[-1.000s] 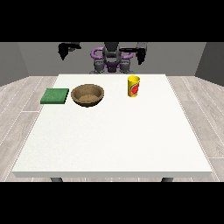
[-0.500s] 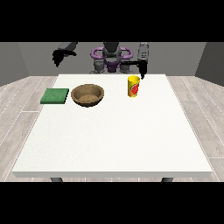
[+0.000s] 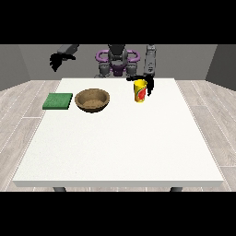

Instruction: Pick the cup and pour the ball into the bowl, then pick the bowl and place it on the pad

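The cup (image 3: 139, 91), yellow with a red mark, stands upright near the table's (image 3: 115, 147) far edge, towards its far right corner as the front view shows it. Its long axis is vertical, so a grasp from the side suits it. The hand at the view's right (image 3: 149, 86) is just beside the cup, at its right flank and rim; whether its fingers have closed on the cup cannot be told. Any ball inside the cup is hidden. The wooden bowl (image 3: 92, 99) sits leftward of the cup, well apart from it, so pouring will mean carrying the cup across. The green pad (image 3: 58, 101) lies left of the bowl, near the left edge. The hand at the view's left (image 3: 57, 60) hangs raised above the far left corner, holding nothing, much farther from the cup.
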Available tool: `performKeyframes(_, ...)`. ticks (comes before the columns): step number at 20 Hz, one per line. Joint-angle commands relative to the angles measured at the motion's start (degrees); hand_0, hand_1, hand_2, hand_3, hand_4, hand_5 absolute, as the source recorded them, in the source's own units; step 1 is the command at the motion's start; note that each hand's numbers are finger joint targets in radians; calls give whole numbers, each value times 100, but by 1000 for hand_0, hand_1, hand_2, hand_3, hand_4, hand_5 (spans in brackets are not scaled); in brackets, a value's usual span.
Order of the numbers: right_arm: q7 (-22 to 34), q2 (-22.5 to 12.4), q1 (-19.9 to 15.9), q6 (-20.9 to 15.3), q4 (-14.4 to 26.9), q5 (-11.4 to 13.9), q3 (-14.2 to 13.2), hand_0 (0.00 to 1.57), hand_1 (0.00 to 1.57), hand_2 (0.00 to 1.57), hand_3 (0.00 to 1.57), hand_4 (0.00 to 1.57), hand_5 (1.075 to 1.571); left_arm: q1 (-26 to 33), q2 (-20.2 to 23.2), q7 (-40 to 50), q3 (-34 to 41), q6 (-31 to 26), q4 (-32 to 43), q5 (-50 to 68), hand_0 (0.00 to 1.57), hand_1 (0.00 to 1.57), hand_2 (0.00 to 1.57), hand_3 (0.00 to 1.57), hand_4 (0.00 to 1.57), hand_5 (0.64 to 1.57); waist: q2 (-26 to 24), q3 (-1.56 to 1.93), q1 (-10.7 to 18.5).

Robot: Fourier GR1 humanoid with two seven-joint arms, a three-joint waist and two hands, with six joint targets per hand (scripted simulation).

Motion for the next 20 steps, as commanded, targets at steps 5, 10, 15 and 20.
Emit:
performKeyframes(5, -25, -300, -159, 396, 33, -374, -258, 0, 0, 0, 0, 183, 1569, -152, -134, -738, -16, 1216, 1070, -729, 1231, 1231, 1571, 1571, 1103, 1568, 330, 1, -440)
performKeyframes(10, 251, -590, 88, 737, 185, -682, -505, 0, 0, 0, 0, 310, 1569, -238, -190, -1042, 83, 1474, 1666, -759, 1309, 1309, 1571, 1571, 1211, 1550, 17, -1, -343)
performKeyframes(15, 525, -921, -274, 745, 921, -730, -677, 0, 0, 0, 0, 397, 1571, -984, 247, 593, -526, 2079, 1404, -1723, 1315, 1315, 1571, 1571, 1208, 1561, -526, 11, -155)
performKeyframes(20, 1341, -862, -582, 300, 571, -718, -402, 0, 0, 0, 0, 544, 1570, -1521, 385, 1911, -1200, 2760, 1957, -2992, 1334, 1334, 1571, 1571, 1217, 1555, -1049, 9, -287)
